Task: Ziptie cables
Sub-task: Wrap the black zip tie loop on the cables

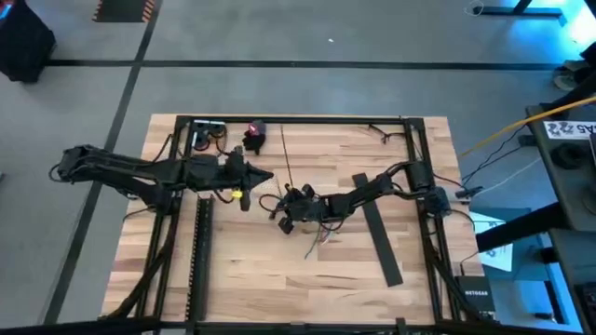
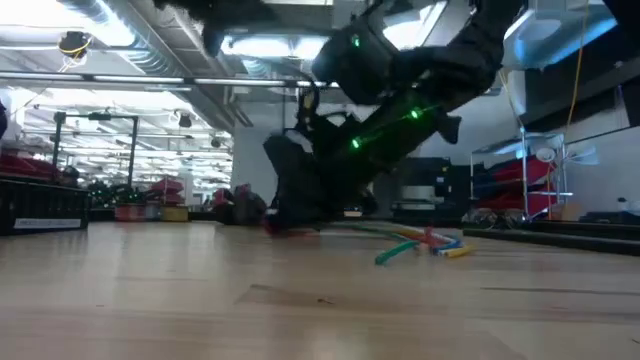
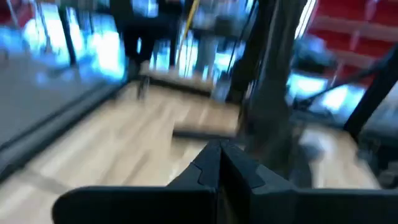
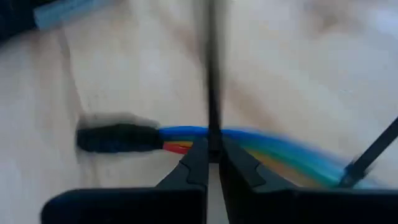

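Note:
The cables point(image 4: 261, 144), a bundle of blue, red and yellowish wires ending in a black plug point(image 4: 118, 138), lie on the wooden table right at my right gripper's point(image 4: 212, 155) tips. They also show in the low view as cables point(image 2: 425, 243). My right gripper point(image 1: 287, 210) is shut on a thin dark zip-tie strip point(image 1: 287, 158) that runs toward the far edge. My left gripper point(image 1: 268, 176) hangs shut just left of it, with nothing between its fingers point(image 3: 219, 163). My right gripper pinches the thin dark zip-tie strip point(image 4: 212, 127) between its two fingertips, at the end that lies across the cable bundle. The strip runs on away from the fingers, over the cables. How the fingers are angled to the table does not show.
A long flat black bar point(image 1: 380, 231) lies on the table right of the cables. A second dark strip point(image 4: 373, 154) crosses the bundle's far end. Small parts point(image 1: 253, 136) and wires point(image 1: 209, 138) sit at the far left by the black frame point(image 1: 298, 119).

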